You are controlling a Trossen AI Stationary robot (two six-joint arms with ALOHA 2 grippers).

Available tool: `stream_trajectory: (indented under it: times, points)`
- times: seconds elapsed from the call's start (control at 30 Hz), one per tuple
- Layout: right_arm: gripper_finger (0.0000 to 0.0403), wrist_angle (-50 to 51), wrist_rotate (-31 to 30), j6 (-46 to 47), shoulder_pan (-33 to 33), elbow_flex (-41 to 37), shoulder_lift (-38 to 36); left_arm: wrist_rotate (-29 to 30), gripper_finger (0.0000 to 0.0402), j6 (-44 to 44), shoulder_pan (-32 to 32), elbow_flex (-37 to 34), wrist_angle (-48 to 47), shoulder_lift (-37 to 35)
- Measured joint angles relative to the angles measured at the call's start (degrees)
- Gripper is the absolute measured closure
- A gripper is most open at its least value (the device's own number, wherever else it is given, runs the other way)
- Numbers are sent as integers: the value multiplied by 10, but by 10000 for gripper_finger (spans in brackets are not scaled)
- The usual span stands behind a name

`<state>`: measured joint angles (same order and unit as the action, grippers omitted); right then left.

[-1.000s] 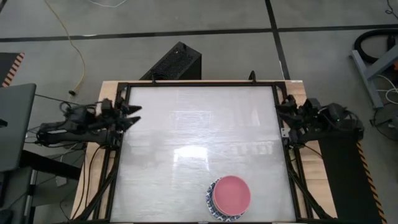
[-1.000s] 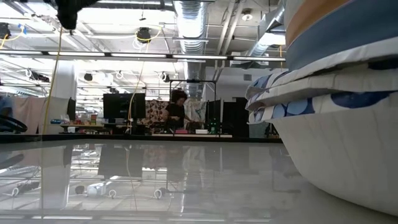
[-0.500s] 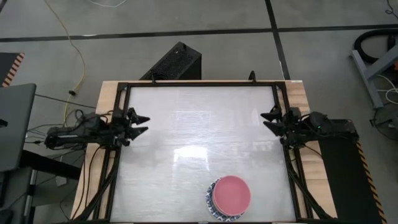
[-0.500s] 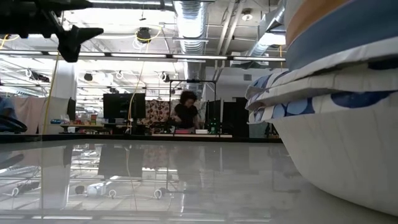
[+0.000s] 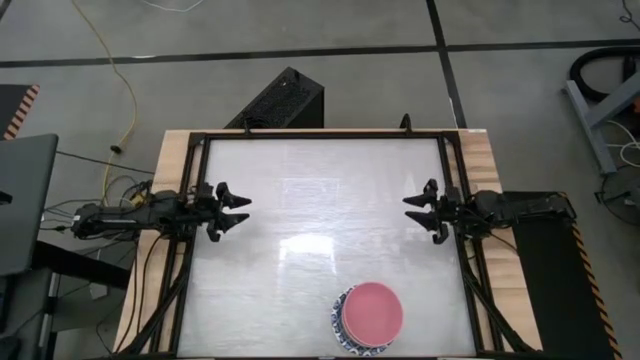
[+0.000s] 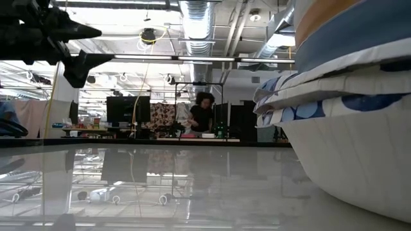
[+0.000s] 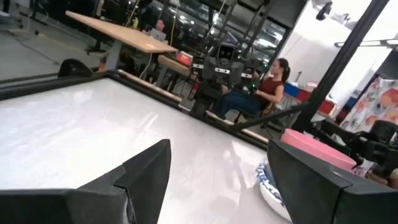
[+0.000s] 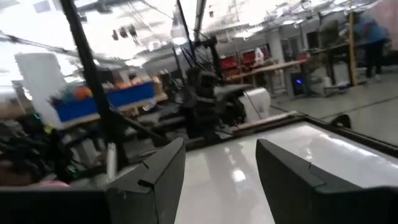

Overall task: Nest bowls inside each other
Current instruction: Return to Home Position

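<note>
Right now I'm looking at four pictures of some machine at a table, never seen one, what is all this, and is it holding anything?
It is a robot with two dark arms at a table. One picture looks straight down, one looks level across the tabletop, two come from cameras on the wrists. The left gripper and the right gripper hang over opposite table edges, both open and empty. On the table stands one stack of nested bowls, a pink bowl on top.

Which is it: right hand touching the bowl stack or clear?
Apart. The high view shows bare table between the open right hand and the bowl stack.
</note>
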<state>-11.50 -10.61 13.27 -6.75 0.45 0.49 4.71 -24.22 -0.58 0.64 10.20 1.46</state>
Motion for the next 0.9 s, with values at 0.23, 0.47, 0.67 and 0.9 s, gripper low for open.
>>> stream_trajectory:
  times: [0.23,0.47,0.67,0.9]
  points:
    - [184,14,0,-47,1,0,1,13,145,26,7,0,-3,0]
    - [184,59,0,-43,1,0,1,20,145,6,7,0,-5,0]
    - [184,83,2,-43,1,-1,1,-199,145,-13,7,0,-5,0]
    - [184,85,2,-43,1,-1,2,-286,145,83,7,-1,-48,0]
